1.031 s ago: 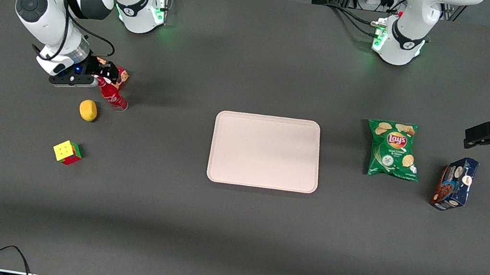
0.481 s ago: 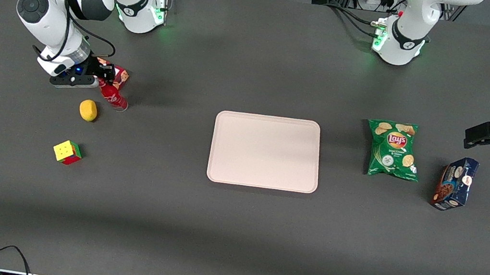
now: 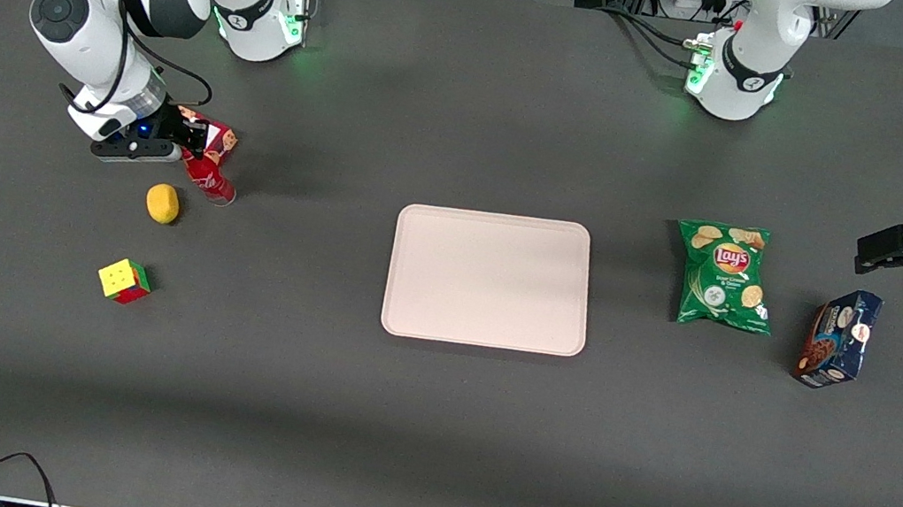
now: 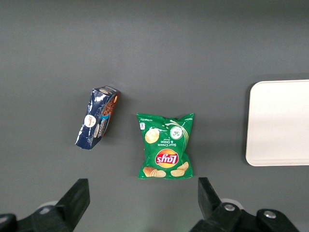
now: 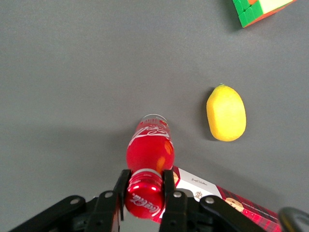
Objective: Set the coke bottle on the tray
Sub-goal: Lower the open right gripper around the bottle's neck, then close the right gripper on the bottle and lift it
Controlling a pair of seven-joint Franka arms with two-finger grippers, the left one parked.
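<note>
The coke bottle (image 3: pixel 210 182) is small, slim and red, and stands on the table toward the working arm's end. In the right wrist view I look down on its red cap and label (image 5: pixel 148 150). My right gripper (image 3: pixel 187 145) is right over it, and its fingers (image 5: pixel 121 186) are shut on the bottle's cap and neck. The gripper (image 5: pixel 145 187) hides part of the cap. The pale pinkish-beige tray (image 3: pixel 490 279) lies flat at the table's middle, well apart from the bottle, with nothing on it. Its edge shows in the left wrist view (image 4: pixel 280 123).
A long red cookie box (image 3: pixel 216 136) lies right beside the bottle, under the gripper (image 5: pixel 212 193). A yellow lemon (image 3: pixel 163 203) and a colour cube (image 3: pixel 124 281) lie nearer the front camera. A green chips bag (image 3: pixel 725 277) and a dark blue cookie box (image 3: pixel 837 338) lie toward the parked arm's end.
The gripper has closed on the bottle's top, and the bottle has not moved. Its base stays at the same spot.
</note>
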